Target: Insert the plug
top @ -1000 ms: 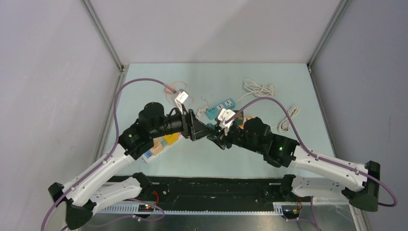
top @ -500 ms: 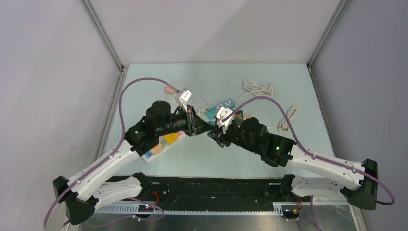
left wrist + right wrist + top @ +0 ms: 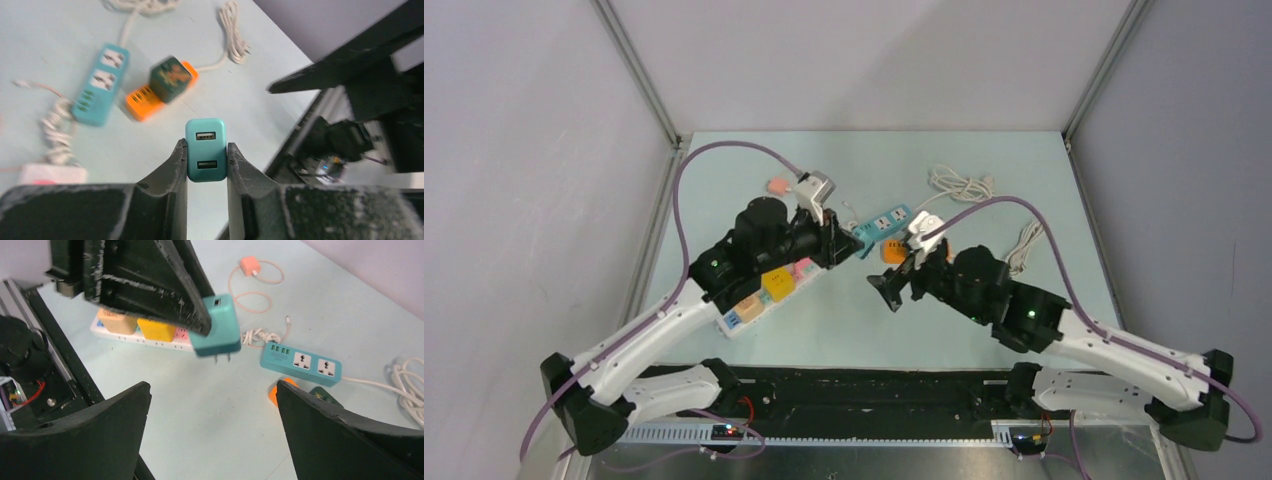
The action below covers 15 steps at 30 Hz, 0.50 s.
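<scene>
The plug (image 3: 205, 150) is a teal block with two USB ports on its face. My left gripper (image 3: 206, 150) is shut on it, one finger against each side, and holds it above the table. In the right wrist view the plug (image 3: 217, 327) hangs with its two prongs pointing down, over the white power strip (image 3: 145, 332), which carries yellow and orange plugs. My right gripper (image 3: 212, 387) stands wide open with nothing between its fingers. From above, my left gripper (image 3: 851, 245) is near the teal power strip (image 3: 886, 222), and my right gripper (image 3: 892, 288) is lower right of it.
An orange strip (image 3: 145, 102) carrying a dark green cube (image 3: 170, 77) lies beside the teal power strip (image 3: 102, 82). A pink charger (image 3: 776, 186) with its cable sits at the back left. White cable coils (image 3: 962, 182) lie at the back right.
The right gripper has opened and drawn back to the right. The left gripper has closed on the plug and carried it level toward the back of the table.
</scene>
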Motion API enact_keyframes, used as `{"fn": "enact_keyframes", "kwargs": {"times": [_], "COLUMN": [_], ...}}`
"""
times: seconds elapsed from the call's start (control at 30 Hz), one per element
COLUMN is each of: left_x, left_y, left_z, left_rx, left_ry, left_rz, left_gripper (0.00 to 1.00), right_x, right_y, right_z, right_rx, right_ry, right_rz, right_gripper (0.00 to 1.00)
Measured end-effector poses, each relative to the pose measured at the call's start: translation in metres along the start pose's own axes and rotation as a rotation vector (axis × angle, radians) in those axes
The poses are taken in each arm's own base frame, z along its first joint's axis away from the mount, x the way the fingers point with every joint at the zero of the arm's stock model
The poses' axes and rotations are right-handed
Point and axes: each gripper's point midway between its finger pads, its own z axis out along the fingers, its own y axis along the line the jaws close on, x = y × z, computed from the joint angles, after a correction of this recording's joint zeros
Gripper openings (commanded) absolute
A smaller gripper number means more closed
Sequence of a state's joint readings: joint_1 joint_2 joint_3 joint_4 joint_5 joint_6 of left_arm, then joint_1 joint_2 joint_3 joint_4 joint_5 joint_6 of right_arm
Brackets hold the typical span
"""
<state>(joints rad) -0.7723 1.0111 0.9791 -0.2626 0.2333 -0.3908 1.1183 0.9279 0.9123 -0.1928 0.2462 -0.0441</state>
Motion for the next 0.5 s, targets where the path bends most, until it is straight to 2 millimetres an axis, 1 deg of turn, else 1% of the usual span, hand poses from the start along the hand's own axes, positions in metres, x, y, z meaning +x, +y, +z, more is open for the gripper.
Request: {"fn": "enact_keyframes", "kwargs": {"times": [0.1, 0.2, 0.27, 0.37, 0.5], "left_x": [-0.023, -0.037, -0.042, -0.047, -0.050], "left_y": [0.009, 0.021, 0.032, 0.055, 0.085], "left_z": [0.012, 0.028, 0.042, 0.063, 0.101], "left_rx": [-0.044, -0.060, -0.056, -0.064, -0.090], "left_ry": [-0.025, -0.019, 0.007, 0.043, 0.096], "left_rz": [0.134, 0.268, 0.330, 0.368, 0.409], "left_gripper": [0.00, 0.00, 0.00, 0.00, 0.00], "right_x": [-0.010, -0.011, -0.007, 0.002, 0.008], "right_y": [-0.017, -0.036, -0.050, -0.066, -0.082], "right_z": [-0.019, -0.037, -0.048, -0.063, -0.085], "right_rx": [0.048, 0.114, 0.165, 0.244, 0.327], "right_ry": [-0.050, -0.083, -0.095, -0.112, -0.157], "right_rz": [0.065, 0.133, 0.177, 0.244, 0.324], "right_gripper": [0.99, 0.99, 0.99, 0.99, 0.99]}}
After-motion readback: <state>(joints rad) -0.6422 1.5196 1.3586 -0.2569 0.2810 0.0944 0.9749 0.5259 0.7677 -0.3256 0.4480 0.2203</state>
